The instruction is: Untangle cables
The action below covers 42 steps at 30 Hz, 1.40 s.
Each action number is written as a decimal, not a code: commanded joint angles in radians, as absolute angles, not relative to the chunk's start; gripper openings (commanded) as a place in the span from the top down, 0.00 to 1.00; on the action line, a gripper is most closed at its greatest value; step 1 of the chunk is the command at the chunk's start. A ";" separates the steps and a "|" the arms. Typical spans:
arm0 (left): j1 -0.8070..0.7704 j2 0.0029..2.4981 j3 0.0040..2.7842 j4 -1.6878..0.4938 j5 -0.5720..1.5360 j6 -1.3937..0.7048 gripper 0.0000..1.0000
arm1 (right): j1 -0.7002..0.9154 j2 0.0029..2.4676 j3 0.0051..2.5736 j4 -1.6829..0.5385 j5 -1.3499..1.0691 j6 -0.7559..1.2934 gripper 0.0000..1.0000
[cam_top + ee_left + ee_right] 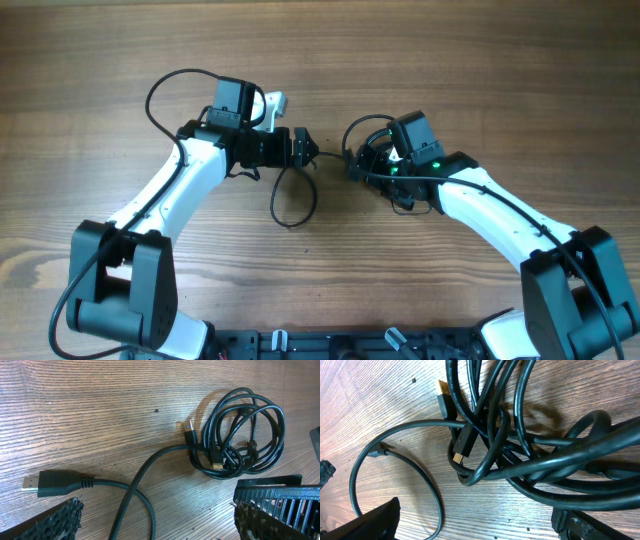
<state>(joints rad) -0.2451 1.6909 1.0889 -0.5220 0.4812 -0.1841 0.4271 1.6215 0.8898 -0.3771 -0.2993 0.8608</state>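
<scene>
The cables are thin black cords bunched in a knot (375,160) under my right gripper, with one strand running out into a loose loop (292,200) on the wood. In the left wrist view the coiled bunch (240,435) lies ahead at the right, with small gold-tipped plugs (216,465), and a larger flat plug (50,483) lies at the left. My left gripper (157,522) is open and empty over the loop strand (135,495). My right gripper (480,525) is open and empty just in front of the knot (520,455). A gold-tipped plug (462,442) sticks out of the knot.
The wooden table (480,60) stretches all round. The two grippers face each other closely at the centre, left (308,150) and right (352,165). A black rail (330,345) runs along the near edge between the arm bases.
</scene>
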 commanded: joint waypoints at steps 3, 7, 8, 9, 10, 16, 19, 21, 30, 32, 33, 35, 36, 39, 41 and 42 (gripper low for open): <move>-0.247 1.702 1.077 -0.517 0.496 -0.164 0.06 | 0.425 1.605 0.888 -0.374 -0.315 0.845 0.00; -0.247 1.702 1.077 -0.504 0.496 -0.164 0.89 | 0.425 1.605 0.888 -0.374 -0.315 0.844 0.00; -0.247 1.702 1.077 -0.504 0.496 -0.164 0.90 | 0.425 1.605 0.888 -0.374 -0.315 0.845 0.00; -0.247 1.702 1.077 -0.504 0.496 -0.164 0.91 | 0.425 1.605 0.888 -0.359 -0.315 0.845 0.00; -0.247 1.702 1.077 -0.503 0.496 -0.164 0.93 | 0.425 1.605 0.888 -0.331 -0.316 0.850 0.00; -0.247 1.702 1.077 -0.479 0.496 -0.165 0.91 | 0.466 1.623 0.888 -0.243 -0.268 1.163 0.90; -0.247 1.702 1.077 -0.477 0.496 -0.169 0.87 | 0.502 1.656 0.888 -0.175 -0.228 1.235 0.91; -0.247 1.702 1.077 -0.478 0.497 -0.169 0.86 | 0.508 1.668 0.888 -0.173 -0.195 1.286 0.87; -0.247 1.702 1.077 -0.478 0.497 -0.172 0.81 | 0.508 1.791 0.888 -0.125 -0.192 1.229 0.96; -0.247 1.702 1.077 -0.479 0.497 -0.172 0.74 | 0.508 1.790 0.888 -0.126 -0.251 1.121 0.96; -0.247 1.702 1.077 -0.478 0.497 -0.172 0.69 | 0.508 1.790 0.888 -0.149 -0.310 1.035 0.96; -0.247 1.702 1.077 -0.478 0.497 -0.172 0.69 | 0.508 1.790 0.888 -0.231 -0.363 0.990 0.96; -0.247 1.702 1.077 -0.478 0.497 -0.172 0.69 | 0.508 1.790 0.888 -0.289 -0.373 0.973 0.96; -0.247 1.702 1.077 -0.478 0.497 -0.172 0.68 | 0.506 1.790 0.889 -0.377 -0.437 0.852 0.96; -0.247 1.702 1.077 -0.478 0.497 -0.172 0.68 | 0.488 1.787 0.925 -0.455 -0.480 0.779 0.96; -0.247 1.702 1.077 -0.479 0.497 -0.172 0.65 | 0.476 1.784 0.960 -0.512 -0.480 0.748 0.96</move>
